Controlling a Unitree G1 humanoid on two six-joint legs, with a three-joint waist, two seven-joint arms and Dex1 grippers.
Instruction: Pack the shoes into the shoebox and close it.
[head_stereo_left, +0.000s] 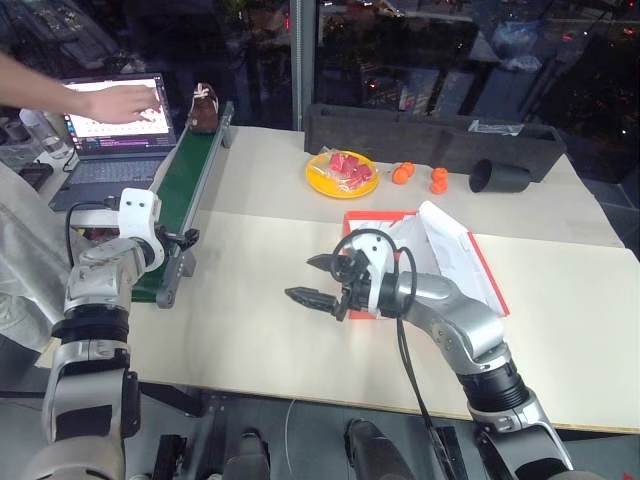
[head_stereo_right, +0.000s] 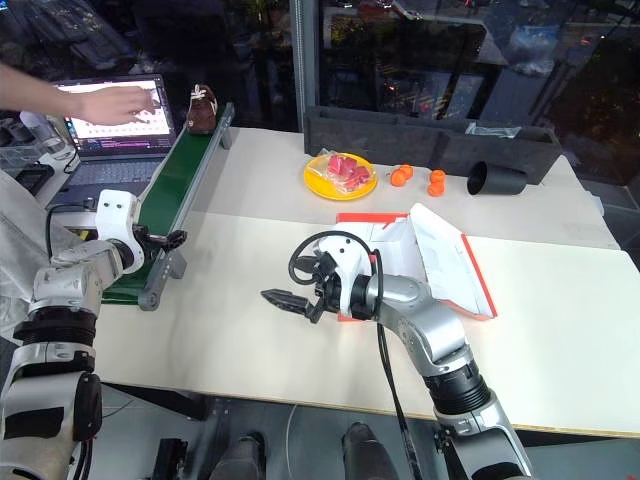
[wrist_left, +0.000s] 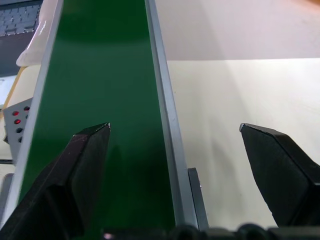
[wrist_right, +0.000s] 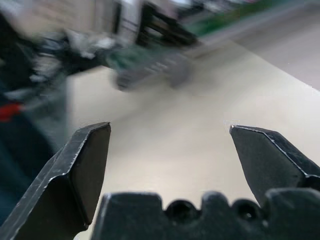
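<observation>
Watch out: one brown shoe (head_stereo_left: 204, 107) sits far off at the far end of the green belt (head_stereo_left: 185, 190), close to a person's hand (head_stereo_left: 120, 103) on the laptop (head_stereo_left: 115, 125); if you grab too soon your left pincer (head_stereo_left: 183, 240) may shut on nothing, or the shoe could tip off the belt's edge. The orange-red shoebox (head_stereo_left: 440, 255) lies open on the surface (head_stereo_left: 260, 330) with its lid up, and your right arm could bump it; your right pincer (head_stereo_left: 316, 280) hangs wide open and empty just beside the box, pointing toward the belt. Your left pincer is wide open too, holding nothing, aimed along the near end of the belt.
</observation>
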